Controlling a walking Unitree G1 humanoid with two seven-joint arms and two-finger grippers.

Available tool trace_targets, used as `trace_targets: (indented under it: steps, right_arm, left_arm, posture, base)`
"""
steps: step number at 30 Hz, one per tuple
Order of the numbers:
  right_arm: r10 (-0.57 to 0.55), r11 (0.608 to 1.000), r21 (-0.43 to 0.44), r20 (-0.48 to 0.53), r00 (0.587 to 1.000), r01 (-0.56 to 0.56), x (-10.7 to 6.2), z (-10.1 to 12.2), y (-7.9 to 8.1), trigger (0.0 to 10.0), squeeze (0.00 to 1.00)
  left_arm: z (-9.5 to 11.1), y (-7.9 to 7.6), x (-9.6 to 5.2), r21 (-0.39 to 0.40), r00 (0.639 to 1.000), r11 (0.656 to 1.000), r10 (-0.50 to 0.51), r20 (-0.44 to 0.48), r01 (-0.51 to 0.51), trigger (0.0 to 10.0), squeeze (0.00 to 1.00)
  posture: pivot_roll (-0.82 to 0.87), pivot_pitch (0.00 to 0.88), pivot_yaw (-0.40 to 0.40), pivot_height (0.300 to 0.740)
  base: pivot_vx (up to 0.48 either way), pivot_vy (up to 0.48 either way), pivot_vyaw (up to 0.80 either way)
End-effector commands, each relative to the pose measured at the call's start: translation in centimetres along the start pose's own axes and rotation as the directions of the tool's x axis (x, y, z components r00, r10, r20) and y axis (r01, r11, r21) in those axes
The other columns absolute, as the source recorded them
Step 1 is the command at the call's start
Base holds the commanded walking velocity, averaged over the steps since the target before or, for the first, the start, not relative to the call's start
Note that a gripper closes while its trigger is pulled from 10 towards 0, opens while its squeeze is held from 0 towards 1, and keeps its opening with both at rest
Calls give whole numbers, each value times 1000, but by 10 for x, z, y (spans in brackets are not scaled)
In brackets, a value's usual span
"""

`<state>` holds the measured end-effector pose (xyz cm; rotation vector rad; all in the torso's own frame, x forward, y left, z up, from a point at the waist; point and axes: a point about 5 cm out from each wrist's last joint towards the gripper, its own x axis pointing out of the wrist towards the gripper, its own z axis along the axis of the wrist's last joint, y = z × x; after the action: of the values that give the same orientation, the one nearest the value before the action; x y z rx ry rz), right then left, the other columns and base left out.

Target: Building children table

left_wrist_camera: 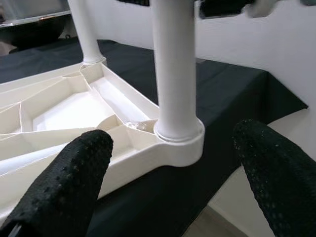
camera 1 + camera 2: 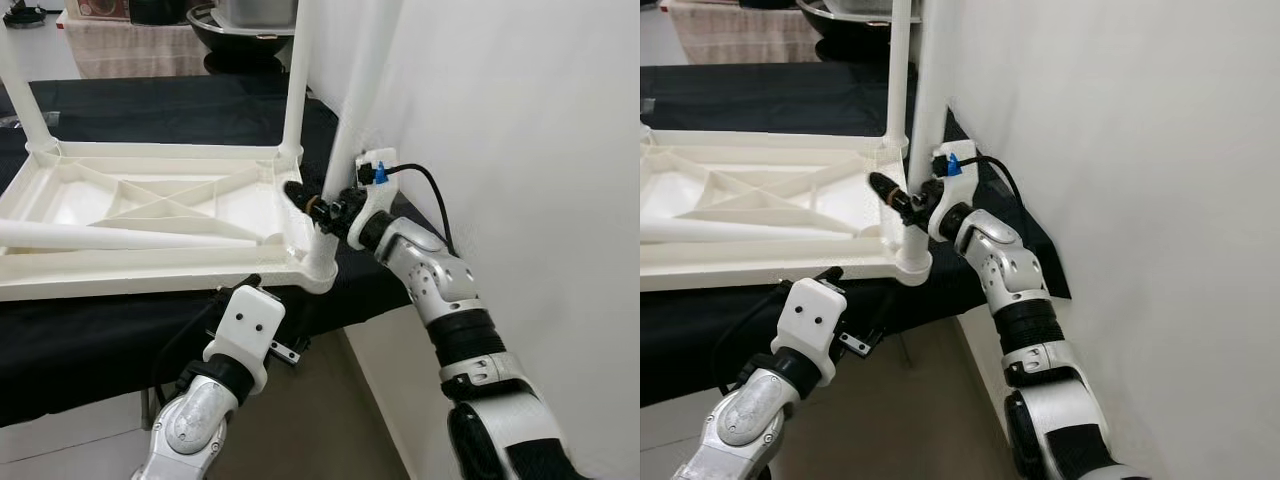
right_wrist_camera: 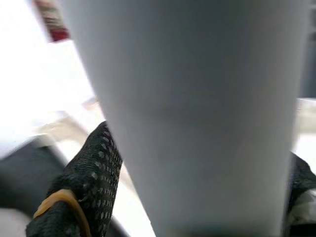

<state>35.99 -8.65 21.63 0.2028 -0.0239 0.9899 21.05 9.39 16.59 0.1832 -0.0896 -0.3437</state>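
Observation:
The white plastic table top lies upside down on a black cloth. Two legs stand in its far corners, the far left leg and the far right leg. A third leg stands upright in the near right corner socket. My right gripper is open around this leg just above the socket; its fingers do not grip the leg. A loose leg lies across the top. My left gripper is open just below and in front of that socket, touching nothing.
A white wall runs close along the right, right behind the near right leg. The black cloth hangs over the near table edge, with tiled floor below. A dark bowl and a box stand behind.

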Motion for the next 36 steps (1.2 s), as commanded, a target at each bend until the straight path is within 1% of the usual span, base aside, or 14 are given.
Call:
trace_targets:
  steps: [1,5,6,12,13,21,25,26,29,30,32,33,34,36]
  right_arm:
    - [98,995,0,-25,995,-98,-4,-3,3,10000,0]
    - [129,992,3,-36,991,-129,-6,-5,3,10000,0]
    - [253,967,35,-49,966,-251,-13,-8,7,10000,0]
    - [304,952,55,-49,951,-301,-16,-9,10,10000,0]
    - [362,931,81,-54,931,-357,-18,-12,15,0,0]
    - [248,969,14,-68,966,-247,-7,-17,9,0,0]
    - [-21,998,-53,-52,998,19,4,-13,-9,0,0]
    - [-21,998,-53,-52,998,19,4,-13,-9,0,0]
    - [-391,919,-46,-12,920,390,9,-2,-35,0,0]
    - [-391,919,-46,-12,920,390,9,-2,-35,0,0]
    - [-639,769,-68,-37,769,636,0,-2,-51,0,0]
    - [-639,769,-68,-37,769,636,0,-2,-51,0,0]
    - [-774,632,-95,-44,631,769,-9,-4,-59,0,0]
    - [-774,632,-95,-44,631,769,-9,-4,-59,0,0]
  left_arm:
    - [0,-3,-1,-10,1000,1000,-11,0,11,10000,0]
    - [0,-4,-1,-11,1000,1000,-14,0,14,10000,0]
    - [0,-4,-1,-14,1000,1000,-18,1,18,10000,0]
    - [0,-4,-1,-16,1000,1000,-19,1,19,10000,0]
    - [0,-4,-1,-16,1000,1000,-20,0,20,10000,0]
    - [1,-4,-1,-14,1000,1000,-21,1,21,10000,0]
    - [1,-3,-1,-11,1000,1000,-15,0,15,10000,0]
    - [1,-3,-1,-11,1000,1000,-15,0,15,10000,0]
    - [1,-3,0,-9,1000,1000,-13,0,13,10000,0]
    - [1,-3,0,-9,1000,1000,-13,0,13,10000,0]
    - [1,-3,0,-9,1000,1000,-15,1,15,10000,0]
    - [1,-3,0,-9,1000,1000,-15,1,15,10000,0]
    - [1,-3,1,-8,1000,1000,-14,1,14,10000,0]
    - [1,-3,1,-8,1000,1000,-14,1,14,10000,0]
  posture:
    - [66,20,-142,740]
    - [66,19,-142,740]
    - [70,18,-145,740]
    - [70,20,-145,740]
    - [69,24,-145,740]
    - [70,27,-145,740]
    - [70,31,-144,740]
    - [70,31,-144,740]
    - [67,33,-141,740]
    - [67,33,-141,740]
    - [68,34,-140,740]
    - [68,34,-140,740]
    - [65,36,-138,740]
    - [65,36,-138,740]
  base:
    - [0,0,0]
    - [0,0,0]
    - [0,0,0]
    - [0,0,0]
    - [0,0,0]
    - [0,0,0]
    - [0,0,0]
    - [0,0,0]
    - [0,0,0]
    - [0,0,0]
    - [0,0,0]
    - [0,0,0]
    - [0,0,0]
    - [0,0,0]
